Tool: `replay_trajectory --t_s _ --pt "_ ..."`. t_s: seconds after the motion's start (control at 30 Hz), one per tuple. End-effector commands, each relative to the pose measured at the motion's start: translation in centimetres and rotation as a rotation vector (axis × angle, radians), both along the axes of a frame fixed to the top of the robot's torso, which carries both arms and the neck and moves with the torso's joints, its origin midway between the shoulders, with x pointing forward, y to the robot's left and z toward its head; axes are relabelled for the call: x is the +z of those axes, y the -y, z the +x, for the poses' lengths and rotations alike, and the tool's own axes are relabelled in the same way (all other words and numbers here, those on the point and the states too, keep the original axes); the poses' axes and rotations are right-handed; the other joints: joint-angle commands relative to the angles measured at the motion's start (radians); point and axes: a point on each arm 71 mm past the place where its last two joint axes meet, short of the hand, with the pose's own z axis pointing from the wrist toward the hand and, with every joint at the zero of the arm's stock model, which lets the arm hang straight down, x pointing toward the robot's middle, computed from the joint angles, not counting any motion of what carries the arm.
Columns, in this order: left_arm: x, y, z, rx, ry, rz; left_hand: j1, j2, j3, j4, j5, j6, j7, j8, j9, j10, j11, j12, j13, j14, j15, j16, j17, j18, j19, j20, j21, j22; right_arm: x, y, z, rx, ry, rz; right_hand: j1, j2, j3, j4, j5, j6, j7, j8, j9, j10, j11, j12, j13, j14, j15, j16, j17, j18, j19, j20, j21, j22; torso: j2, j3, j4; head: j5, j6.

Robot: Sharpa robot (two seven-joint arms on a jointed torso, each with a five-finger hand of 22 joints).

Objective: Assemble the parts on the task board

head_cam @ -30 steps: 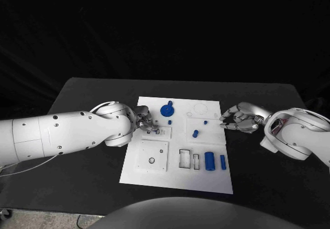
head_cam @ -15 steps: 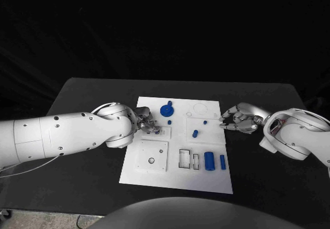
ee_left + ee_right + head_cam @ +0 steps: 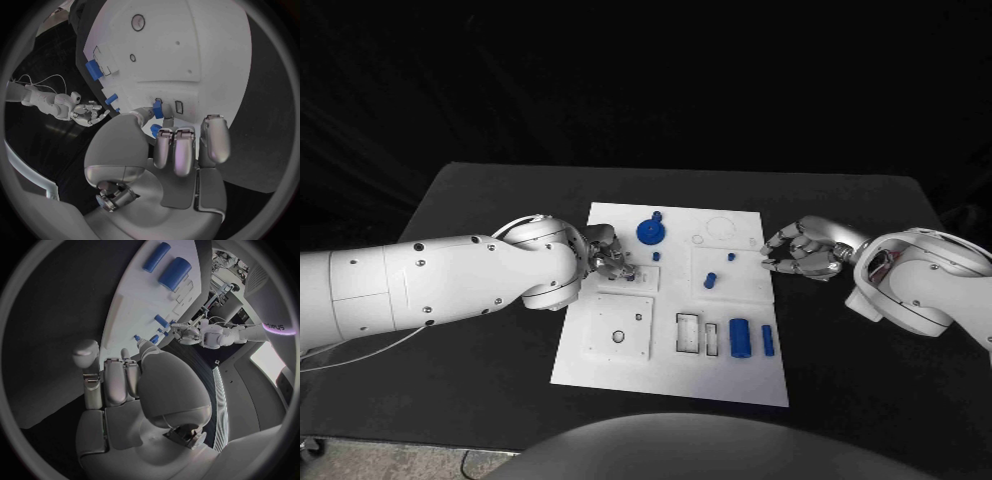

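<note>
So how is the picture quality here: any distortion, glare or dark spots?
Head view: undistorted; the black table merges into a dark background. Left wrist view: strong fisheye bends the task board edges. Right wrist view: same bending, with a bright patch of room light at the rim.

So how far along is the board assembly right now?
Early to midway, as far as I can tell. The blue gear sits on the task board, and two small pegs stand upright. The left hand works a small blue part at the board. Two blue cylinders lie loose; the right hand hovers.
</note>
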Motion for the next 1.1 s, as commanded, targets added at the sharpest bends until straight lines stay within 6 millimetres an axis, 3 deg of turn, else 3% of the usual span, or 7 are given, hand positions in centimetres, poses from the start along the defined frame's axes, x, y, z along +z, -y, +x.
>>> replay_trajectory --t_s 0.03,0.7,0.83,0.93,1.1 --pt "-0.87 -0.01 -0.57 -0.015 -0.056 0.019 0.001 0.011 0.004 -0.001 0.002 0.001 -0.006 -0.001 0.001 0.105 0.005 0.002 0.263 0.102 0.003 0.002 0.263 -0.002 -0.003 0.000 -0.007 0.084 -0.13 0.01 -0.08 0.005 -0.012 -0.006 0.001 -0.001 0.007 0.000 0.003 0.007 0.001 -0.005 -0.001 -0.007 0.003 -0.004 0.000 -0.003 0.001 -0.003 -0.001 0.019 -0.008 0.000 -0.003 -0.002 0.000 -0.0006 -0.0005 0.001 0.000" --pt "-1.00 -0.28 -0.83 -0.013 -0.065 0.023 -0.007 0.012 0.003 -0.007 -0.011 -0.006 -0.003 -0.005 0.009 0.105 0.008 0.002 0.263 0.102 0.004 0.002 0.263 0.000 -0.010 0.002 -0.013 0.079 -0.21 0.07 -0.16 0.003 -0.021 -0.008 0.005 0.000 0.010 -0.002 0.007 0.008 0.001 -0.006 -0.002 -0.008 0.004 -0.006 -0.002 -0.004 0.002 -0.005 -0.003 0.020 -0.010 0.001 -0.008 -0.003 0.001 -0.0005 -0.0022 0.004 0.000" --pt "-1.04 -0.19 -0.83 -0.019 -0.070 0.025 -0.029 0.013 -0.015 0.000 -0.053 -0.009 0.000 -0.017 0.010 0.102 0.011 0.000 0.261 0.102 0.008 0.002 0.263 0.001 -0.013 0.004 -0.018 0.078 -0.23 0.08 -0.16 0.003 -0.023 -0.008 0.005 0.000 0.010 -0.002 0.007 0.008 0.001 -0.006 -0.002 -0.008 0.004 -0.006 -0.002 -0.004 0.002 -0.005 -0.003 0.020 -0.010 0.001 -0.008 -0.003 0.001 -0.0006 -0.0028 0.004 0.000" --pt "-1.08 -0.15 -0.80 -0.023 -0.071 0.026 -0.067 0.015 -0.062 0.027 -0.144 -0.008 0.007 -0.049 -0.012 0.098 0.018 -0.004 0.257 0.102 0.013 0.002 0.263 0.001 -0.016 0.010 -0.023 0.077 -0.25 0.10 -0.16 0.002 -0.024 -0.008 0.005 0.000 0.010 -0.002 0.007 0.008 0.001 -0.006 -0.002 -0.008 0.004 -0.006 -0.002 -0.004 0.002 -0.005 -0.003 0.020 -0.010 0.001 -0.008 -0.003 0.001 0.0001 -0.0021 0.003 0.000" --pt "-1.12 -0.22 -0.75 -0.022 -0.071 0.026 -0.134 0.011 -0.146 0.071 -0.248 0.001 0.019 -0.083 -0.038 0.096 0.027 -0.006 0.256 0.102 0.022 0.002 0.263 0.002 -0.016 0.016 -0.027 0.080 -0.35 0.12 -0.15 0.001 -0.025 -0.008 0.009 -0.001 0.014 -0.005 0.013 0.010 0.002 -0.007 -0.003 -0.009 0.004 -0.007 -0.004 -0.005 0.002 -0.007 -0.005 0.020 -0.010 0.001 -0.012 -0.004 0.000 -0.0001 -0.0022 0.002 0.000"
